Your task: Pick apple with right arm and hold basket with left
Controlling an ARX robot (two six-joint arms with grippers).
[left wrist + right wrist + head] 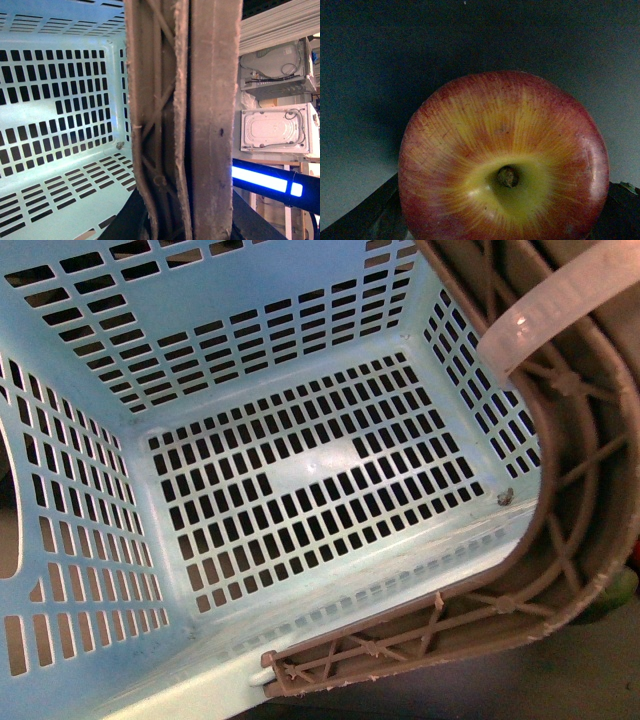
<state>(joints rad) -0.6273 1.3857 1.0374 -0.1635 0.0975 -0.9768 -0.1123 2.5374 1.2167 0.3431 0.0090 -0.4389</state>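
Clamping right fingers (pixel 365 220) hold apple (pixel 505 160); left fingers (pixel 247 222), basket (pixel 55 100).

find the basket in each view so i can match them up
Front view: basket fills the frame, brown handle at right.
Left wrist view: slotted floor beyond the handle crossing mid-frame.
Right wrist view: not in it; only the apple.
Shared landmark: dark speck in the floor's corner, front and left wrist.
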